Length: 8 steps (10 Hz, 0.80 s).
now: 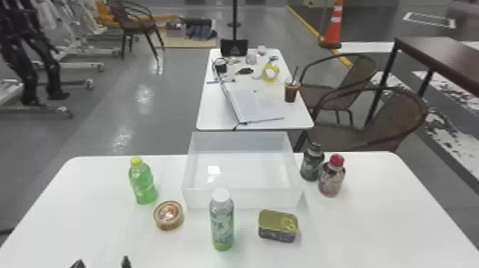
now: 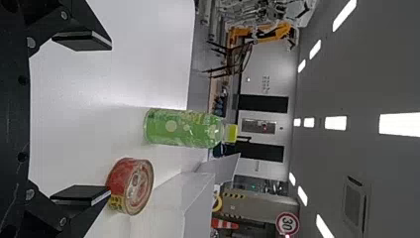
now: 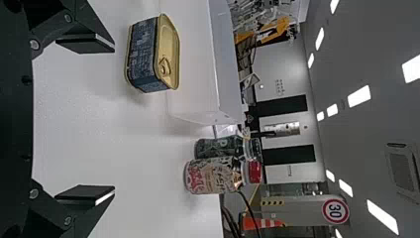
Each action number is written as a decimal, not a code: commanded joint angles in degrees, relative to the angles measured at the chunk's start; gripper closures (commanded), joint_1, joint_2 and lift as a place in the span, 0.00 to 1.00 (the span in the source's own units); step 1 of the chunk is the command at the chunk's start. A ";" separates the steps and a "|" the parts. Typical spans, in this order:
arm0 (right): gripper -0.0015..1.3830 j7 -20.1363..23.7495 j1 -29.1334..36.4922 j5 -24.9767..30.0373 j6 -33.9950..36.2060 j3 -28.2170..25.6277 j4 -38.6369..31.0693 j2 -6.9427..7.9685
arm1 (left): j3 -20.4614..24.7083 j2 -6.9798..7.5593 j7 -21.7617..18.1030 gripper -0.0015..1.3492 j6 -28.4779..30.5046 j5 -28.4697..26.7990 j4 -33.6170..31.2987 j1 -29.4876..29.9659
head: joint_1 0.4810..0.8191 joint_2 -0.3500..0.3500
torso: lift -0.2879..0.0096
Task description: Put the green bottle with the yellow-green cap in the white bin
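Note:
The green bottle with the yellow-green cap (image 1: 143, 183) stands upright on the table, left of the white bin (image 1: 242, 198). At the head view's bottom edge, my left gripper (image 1: 101, 263) shows its two fingertips apart, nearer the robot than the bottle. In the left wrist view that gripper (image 2: 94, 119) is open with nothing between its fingers, and the green bottle (image 2: 183, 129) stands beyond them. My right gripper (image 3: 101, 119) is open and holds nothing in the right wrist view, over the right part of the table.
A round can (image 1: 168, 215) sits between the bottle and the bin's near left corner. A white-capped bottle (image 1: 222, 221) and a rectangular tin (image 1: 278, 226) stand before the bin. Right of it are a dark bottle (image 1: 312, 162) and a red-capped one (image 1: 331, 176).

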 commanded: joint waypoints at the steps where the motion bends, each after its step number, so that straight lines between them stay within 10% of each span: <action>1: 0.20 0.00 -0.01 -0.02 0.00 0.00 0.10 0.00 | 0.45 -0.24 -1.48 0.19 2.79 -0.36 0.89 -2.61 | 0.20 0.50 | 0.63; 8: 0.20 0.00 -0.54 -0.19 0.00 0.09 0.54 0.09 | 3.52 0.97 -10.53 0.19 7.18 -5.99 14.43 -20.36 | 0.20 0.50 | 0.63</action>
